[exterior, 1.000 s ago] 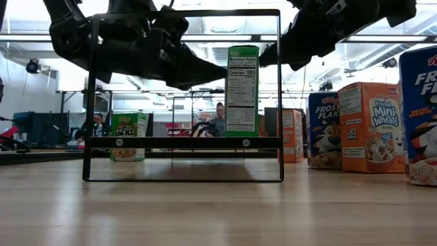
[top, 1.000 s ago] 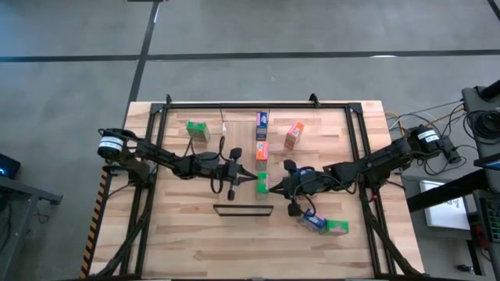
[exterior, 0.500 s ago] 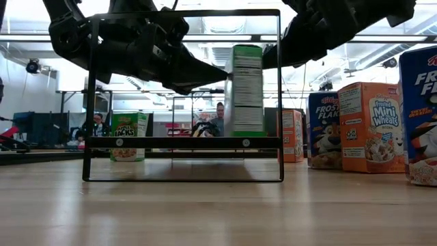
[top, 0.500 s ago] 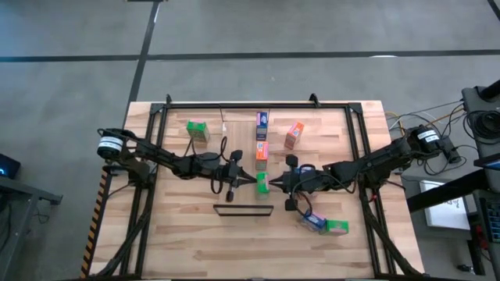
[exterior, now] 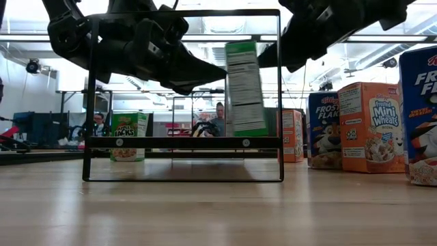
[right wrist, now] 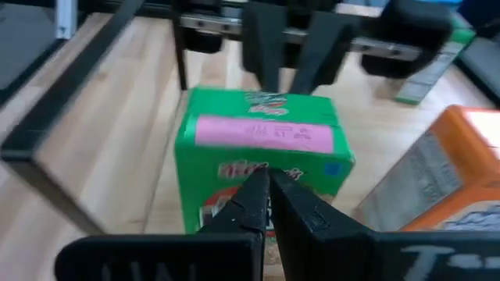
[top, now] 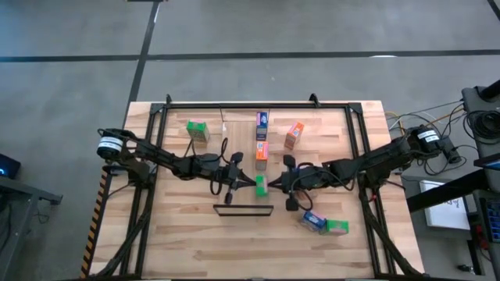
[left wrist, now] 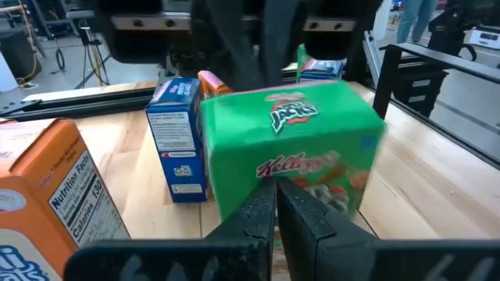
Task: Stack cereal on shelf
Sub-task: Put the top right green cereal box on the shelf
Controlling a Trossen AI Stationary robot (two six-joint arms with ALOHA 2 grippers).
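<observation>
1. Left gripper (top: 248,179) is being held at mid-table, fingers clenched together, tips against the left side of a green box (top: 261,184); nothing is being grasped by it; in the left wrist view its closed fingers (left wrist: 275,204) are being pressed to the box's printed face (left wrist: 301,148).
2. Right gripper (top: 275,184) is being held just right of the same box, fingers clenched, tips against the opposite face; nothing is gripped; in the right wrist view the closed fingers (right wrist: 267,195) are meeting the box (right wrist: 262,160) below its pink label.
3. The green box is thus being pinched between the two closed grippers; in the low view it (exterior: 244,89) is being shown tilted, off upright, above the lower bar of a black frame (exterior: 183,143).
4. That frame (top: 244,209) is standing on the table (top: 195,242) just in front of the box.
5. Other cereal is lying about: a row of boxes (top: 262,136) running back from the green one; an orange box (top: 294,134) beside the row; a green box (top: 198,131) well apart at back left; a blue box (top: 313,222) and green box (top: 337,226) touching at front right.
6. People are being seen blurred in the room behind (exterior: 220,117).
</observation>
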